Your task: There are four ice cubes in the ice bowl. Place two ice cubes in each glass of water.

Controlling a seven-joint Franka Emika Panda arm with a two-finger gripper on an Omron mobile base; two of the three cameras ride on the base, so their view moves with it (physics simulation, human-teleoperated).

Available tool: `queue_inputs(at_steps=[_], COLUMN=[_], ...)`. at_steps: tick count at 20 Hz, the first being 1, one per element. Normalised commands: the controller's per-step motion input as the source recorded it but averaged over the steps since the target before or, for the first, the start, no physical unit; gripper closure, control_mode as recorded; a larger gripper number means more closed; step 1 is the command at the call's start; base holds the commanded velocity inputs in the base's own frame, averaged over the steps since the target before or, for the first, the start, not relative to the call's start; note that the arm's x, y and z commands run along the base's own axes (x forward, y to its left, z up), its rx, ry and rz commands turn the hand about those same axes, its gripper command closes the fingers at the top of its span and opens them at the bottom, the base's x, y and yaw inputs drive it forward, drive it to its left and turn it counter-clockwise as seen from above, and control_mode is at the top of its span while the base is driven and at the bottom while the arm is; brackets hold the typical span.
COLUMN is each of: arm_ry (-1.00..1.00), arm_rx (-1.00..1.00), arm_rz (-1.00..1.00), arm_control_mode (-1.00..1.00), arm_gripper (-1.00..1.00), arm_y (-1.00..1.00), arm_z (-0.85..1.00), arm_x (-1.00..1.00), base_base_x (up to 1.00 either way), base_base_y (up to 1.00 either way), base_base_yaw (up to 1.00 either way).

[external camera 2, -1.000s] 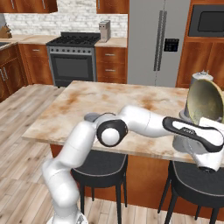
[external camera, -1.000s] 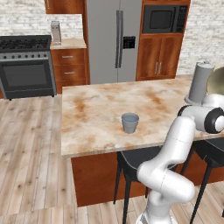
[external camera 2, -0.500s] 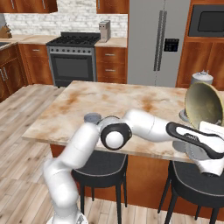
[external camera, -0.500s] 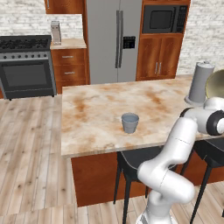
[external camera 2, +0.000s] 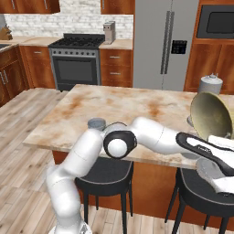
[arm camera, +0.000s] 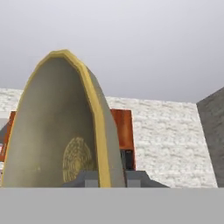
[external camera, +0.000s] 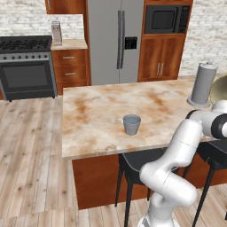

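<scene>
While tilted, ice bowl (arm camera: 57, 131) in gripper (arm camera: 111, 178)

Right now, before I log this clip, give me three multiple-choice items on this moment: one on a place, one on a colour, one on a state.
1. Where does the tumbler stand?
A. on the stove
B. on the island counter, near its front edge
C. on a stool

2. What colour are the cabinets beside the fridge?
A. reddish brown wood
B. white
C. blue

3. How is the ice bowl oriented?
A. flat on the counter
B. upside down on the floor
C. tipped up on edge at the hand

Answers: 1 B, both base views show it on the marble top. 2 A, the doors are warm brown. 3 C, the hand view shows its rim running steeply upward between the fingertips.
</scene>
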Motion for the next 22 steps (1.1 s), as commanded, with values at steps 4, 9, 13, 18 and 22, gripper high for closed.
queue_inputs(at_steps=[4, 9, 13, 18, 22], arm_ry=[0.27, 0.23, -0.01, -0.07, 0.34], arm_rx=[-0.30, -0.30, -0.09, 0.01, -0.01], arm_rz=[0.00, 0.08, 0.09, 0.13, 0.29], arm_control_mode=[-1.00, -1.00, -1.00, -1.00, -1.00], arm_gripper=[1.00, 1.00, 1.00, 1.00, 1.00], arm_y=[1.00, 1.00, 0.93, 0.17, 0.00], arm_z=[0.24, 0.38, 0.19, 0.42, 0.81], arm_x=[-0.47, 0.03, 0.67, 0.69, -0.43], base_base_x=[0.00, 0.00, 0.00, 0.00, 0.00], base_base_y=[0.00, 0.00, 0.00, 0.00, 0.00], base_base_yaw=[0.00, 0.00, 0.00, 0.00, 0.00])
